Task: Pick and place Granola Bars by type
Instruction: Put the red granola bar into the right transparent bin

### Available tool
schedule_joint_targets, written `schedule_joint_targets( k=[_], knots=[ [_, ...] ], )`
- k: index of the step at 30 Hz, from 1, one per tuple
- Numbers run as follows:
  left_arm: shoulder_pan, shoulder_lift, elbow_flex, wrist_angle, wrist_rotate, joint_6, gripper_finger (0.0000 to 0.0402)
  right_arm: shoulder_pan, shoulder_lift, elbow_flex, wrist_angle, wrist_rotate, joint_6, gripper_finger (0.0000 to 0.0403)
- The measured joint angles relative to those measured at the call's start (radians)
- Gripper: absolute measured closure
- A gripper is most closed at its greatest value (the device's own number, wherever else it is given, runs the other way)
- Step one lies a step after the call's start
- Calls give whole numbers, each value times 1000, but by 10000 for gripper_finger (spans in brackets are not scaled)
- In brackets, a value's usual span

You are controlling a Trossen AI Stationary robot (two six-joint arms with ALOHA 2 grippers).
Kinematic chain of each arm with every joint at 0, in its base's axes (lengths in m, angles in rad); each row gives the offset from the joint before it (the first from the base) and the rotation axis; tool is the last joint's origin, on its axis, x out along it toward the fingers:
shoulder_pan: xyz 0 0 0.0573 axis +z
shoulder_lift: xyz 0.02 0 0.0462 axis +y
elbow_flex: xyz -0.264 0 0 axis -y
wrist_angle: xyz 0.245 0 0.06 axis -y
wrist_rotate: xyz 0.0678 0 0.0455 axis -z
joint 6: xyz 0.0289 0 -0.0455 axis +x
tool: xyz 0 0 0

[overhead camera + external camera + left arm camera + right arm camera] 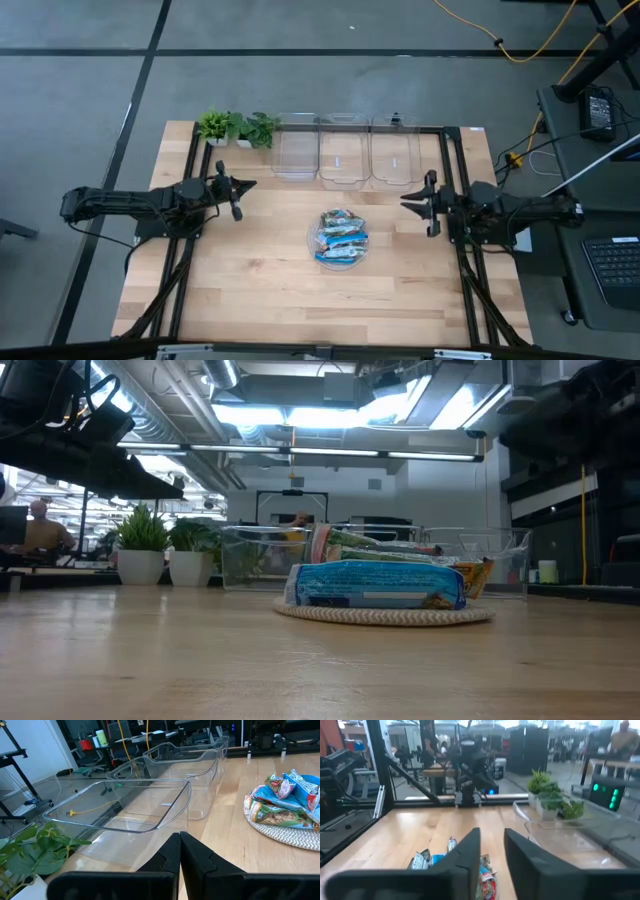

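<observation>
The Granola Bars (340, 238) lie heaped in shiny, mostly blue wrappers on a round woven mat (385, 616) at the table's middle; they also show in the low view (375, 584) and the left wrist view (290, 802). My left gripper (240, 190) hovers shut above the table, left of the pile, with fingertips together (179, 837). My right gripper (410, 200) hovers right of the pile, its fingers apart (492, 832) and nothing between them. The bars (422, 861) lie below and beyond it.
Three clear rectangular bins (295, 152) (343, 152) (393, 152) stand in a row behind the pile. Two small potted plants (215, 125) (258, 128) sit at the far left corner. Bare wood (300, 290) lies in front of the pile.
</observation>
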Motion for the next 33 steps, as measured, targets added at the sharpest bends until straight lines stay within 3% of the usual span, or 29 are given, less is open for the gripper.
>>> schedule_joint_targets(
  k=[7, 12, 17, 22, 33],
  knots=[
    [0, 0, 0, 0, 0, 0, 398, 0, 304, 150, -11, 7, 31, 212],
    [0, 0, 0, 0, 0, 0, 398, 0, 589, 341, -117, 9, 3, 173],
    [0, 0, 0, 0, 0, 0, 398, 0, 839, 531, -229, 4, -44, 165],
    [0, 0, 0, 0, 0, 0, 398, 0, 1026, 639, -322, 3, -104, 164],
    [0, 0, 0, 0, 0, 0, 398, 0, 1230, 703, -405, 3, -101, 164]
  ],
)
